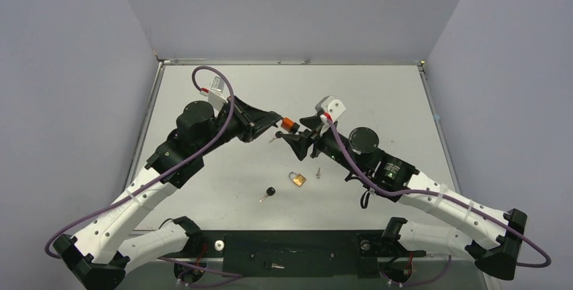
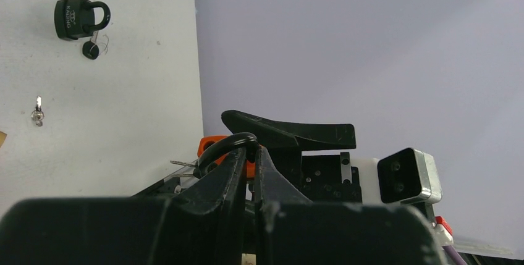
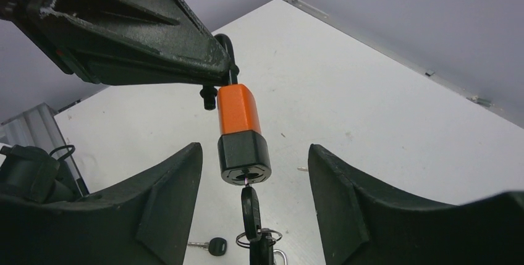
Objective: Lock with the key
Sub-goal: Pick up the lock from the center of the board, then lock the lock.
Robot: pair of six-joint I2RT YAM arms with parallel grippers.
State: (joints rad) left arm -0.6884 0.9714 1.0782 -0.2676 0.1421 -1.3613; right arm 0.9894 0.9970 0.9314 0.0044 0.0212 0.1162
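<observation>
Orange padlock (image 3: 238, 117) dangles, key (image 3: 250, 206) in its slot!
Left gripper (image 2: 249, 149) clamps the stiff, likely slick shackle (image 2: 217, 143); right gripper (image 3: 255, 147) gapes wide. I'd pinch the key's flat head.

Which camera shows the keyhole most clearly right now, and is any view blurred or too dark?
Right wrist is best: the orange padlock and key are sharp and evenly lit, with no glare. Left wrist: the left gripper fills the bottom as a dark, soft-focus mass that hides most of the padlock. Top external: even light and faint shadows, but the padlock is tiny there.
</observation>
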